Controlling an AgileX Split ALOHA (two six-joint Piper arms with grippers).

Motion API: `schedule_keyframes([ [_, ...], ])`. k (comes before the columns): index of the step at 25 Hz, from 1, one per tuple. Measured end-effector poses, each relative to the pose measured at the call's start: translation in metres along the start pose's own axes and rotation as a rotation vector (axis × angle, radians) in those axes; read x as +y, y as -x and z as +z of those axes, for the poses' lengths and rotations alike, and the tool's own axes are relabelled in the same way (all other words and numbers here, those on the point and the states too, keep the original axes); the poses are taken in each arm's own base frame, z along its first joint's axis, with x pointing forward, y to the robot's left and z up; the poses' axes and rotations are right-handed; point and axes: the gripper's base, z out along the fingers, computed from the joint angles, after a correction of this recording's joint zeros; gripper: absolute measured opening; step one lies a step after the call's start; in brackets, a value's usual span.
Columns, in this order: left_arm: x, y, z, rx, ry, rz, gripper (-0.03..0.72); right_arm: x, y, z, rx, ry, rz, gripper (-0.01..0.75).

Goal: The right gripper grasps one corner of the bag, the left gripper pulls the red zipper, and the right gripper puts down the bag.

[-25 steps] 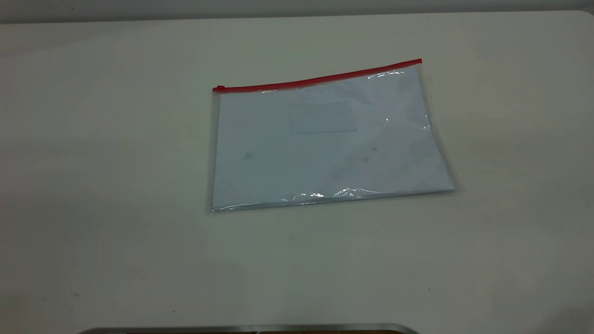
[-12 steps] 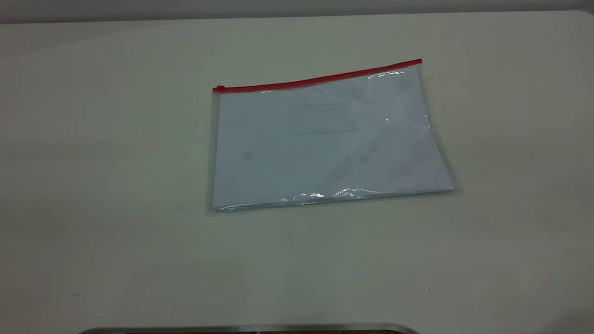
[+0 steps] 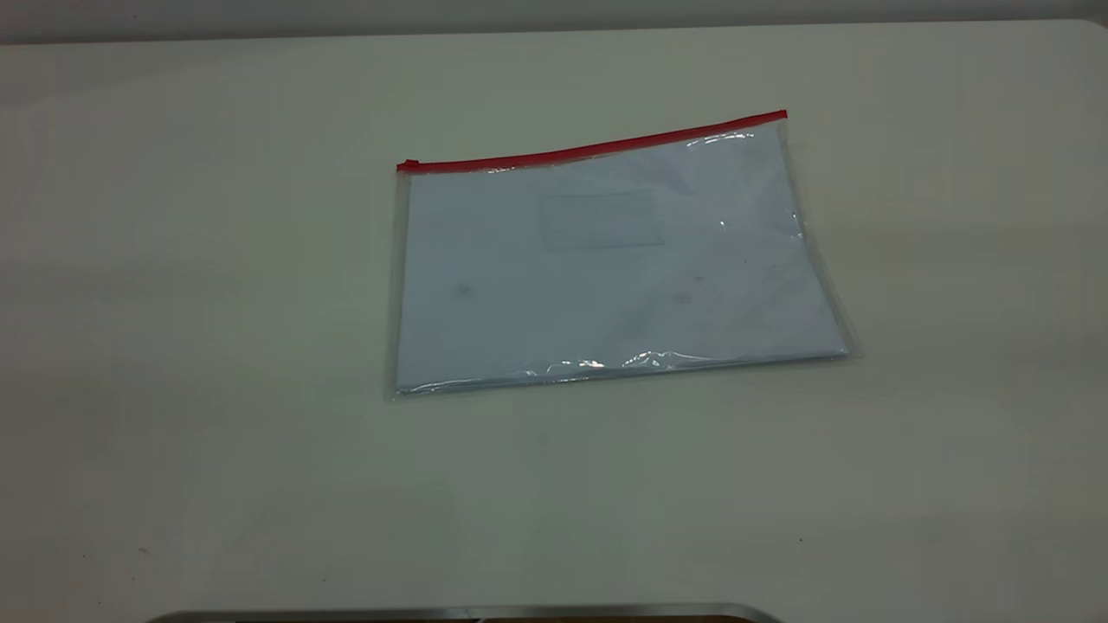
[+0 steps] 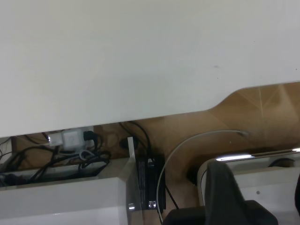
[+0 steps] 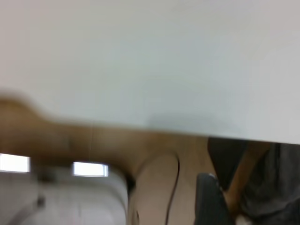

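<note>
The bag (image 3: pixel 606 277) lies flat on the white table (image 3: pixel 173 346), a little right of centre, with white paper inside. The red zipper (image 3: pixel 597 151) runs along its far long edge, with the slider tab (image 3: pixel 409 164) at the left end. The corner of the bag (image 3: pixel 782 123) at the right end of the strip rests on the table. Neither gripper shows in the exterior view. In its wrist view the left gripper (image 4: pixel 261 192) is open and empty, off the table's edge above a metal-rimmed base. The right gripper (image 5: pixel 213 201) is also off the table's edge, over the floor.
A metal rim (image 3: pixel 467 613) shows at the near table edge. The left wrist view shows cables and a power strip (image 4: pixel 70 140) under the table (image 4: pixel 140 56). The right wrist view shows the wooden floor (image 5: pixel 159 187) and a cable (image 5: pixel 176 168).
</note>
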Motion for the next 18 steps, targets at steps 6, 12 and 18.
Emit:
schedule_keyframes([
  [6, 0.0, 0.0, 0.0, -0.001, 0.0, 0.0, 0.428, -0.007, -0.034, -0.034, -0.267, -0.068, 0.1, 0.477],
  [12, -0.002, -0.011, -0.01, -0.106, 0.015, 0.004, 0.428, -0.006, -0.063, -0.052, -0.485, -0.07, 0.109, 0.477],
  [18, -0.007, -0.04, -0.028, -0.352, 0.051, 0.016, 0.428, -0.006, -0.067, -0.053, -0.498, -0.07, 0.11, 0.477],
])
